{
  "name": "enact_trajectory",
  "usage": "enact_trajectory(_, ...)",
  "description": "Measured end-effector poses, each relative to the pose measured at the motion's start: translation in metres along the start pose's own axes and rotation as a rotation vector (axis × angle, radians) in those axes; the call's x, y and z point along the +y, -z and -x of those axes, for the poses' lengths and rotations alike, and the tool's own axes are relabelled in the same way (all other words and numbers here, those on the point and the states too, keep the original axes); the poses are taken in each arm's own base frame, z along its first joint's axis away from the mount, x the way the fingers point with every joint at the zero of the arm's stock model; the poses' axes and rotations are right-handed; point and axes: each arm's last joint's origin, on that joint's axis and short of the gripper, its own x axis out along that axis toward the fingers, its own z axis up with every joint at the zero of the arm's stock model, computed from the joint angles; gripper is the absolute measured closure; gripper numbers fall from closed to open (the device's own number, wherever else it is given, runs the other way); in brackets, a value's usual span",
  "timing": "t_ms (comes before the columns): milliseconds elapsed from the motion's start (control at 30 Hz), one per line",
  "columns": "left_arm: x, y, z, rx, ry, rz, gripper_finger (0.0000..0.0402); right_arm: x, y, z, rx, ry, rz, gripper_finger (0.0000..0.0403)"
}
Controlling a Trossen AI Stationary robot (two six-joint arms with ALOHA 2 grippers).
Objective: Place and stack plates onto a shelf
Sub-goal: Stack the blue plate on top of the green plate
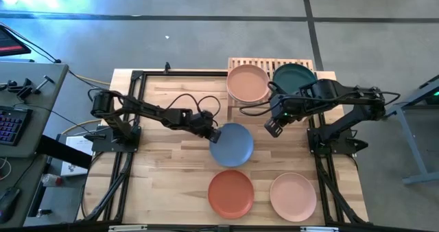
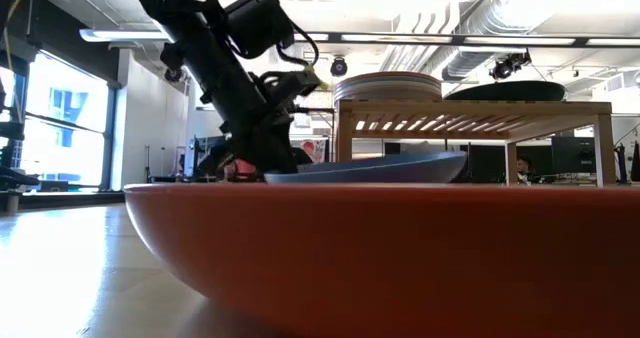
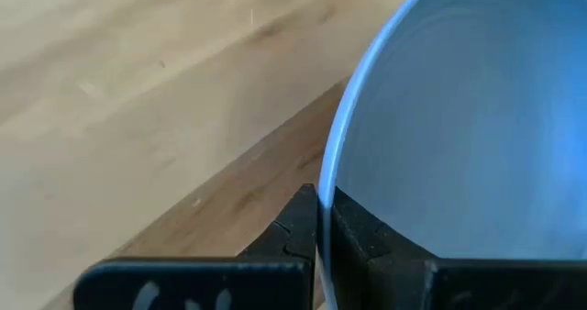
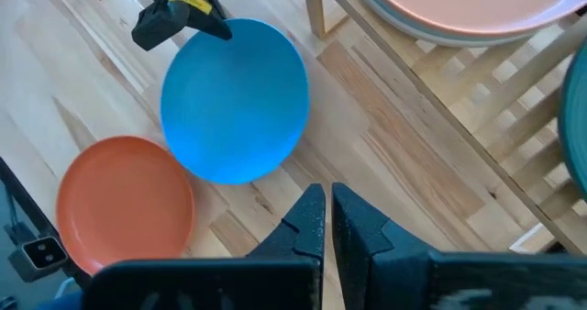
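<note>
The blue plate [image 1: 231, 144] sits mid-table, and my left gripper [image 1: 213, 132] is shut on its left rim. On the light-wood shelf [image 1: 236, 66] at the far edge, a peach plate [image 1: 247, 83] tops a short stack [image 2: 388, 84], with a dark green plate [image 1: 293, 75] beside it. A terracotta-orange plate [image 1: 230, 193] and a pale pink plate [image 1: 293, 196] lie flat near the table's near edge. My right gripper [image 1: 274, 127] hovers shut in front of the shelf, right of the blue plate [image 4: 237, 99], touching nothing. My left gripper pinches the blue plate's rim [image 3: 323, 200] on its left side, one finger [image 3: 295, 229] outside the rim and the other finger [image 3: 367, 238] on the inner face. The fingers come slanting from the table's left. The plate [image 2: 370, 168] sits nearly level; the terracotta plate hides its underside.
Black frame rails [image 1: 137, 122] run along both sides of the table, by the arm bases. The terracotta plate [image 2: 400, 248] fills the low view's foreground. Bare wood [image 1: 171, 177] lies on the near left part of the table.
</note>
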Motion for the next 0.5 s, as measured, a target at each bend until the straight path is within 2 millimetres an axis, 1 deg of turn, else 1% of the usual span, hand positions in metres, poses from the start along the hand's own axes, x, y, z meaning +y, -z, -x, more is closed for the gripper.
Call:
enact_trajectory(233, -0.007, -0.004, 0.029, -0.031, 0.021, -0.037, 0.0401, 0.002, -0.003, 0.0, -0.037, -0.007, -0.003, 0.0402)
enact_trajectory(500, -0.022, -0.004, 0.076, -0.085, 0.129, -0.069, 0.0401, 0.002, -0.003, -0.001, -0.005, -0.031, 0.004, 0.0402)
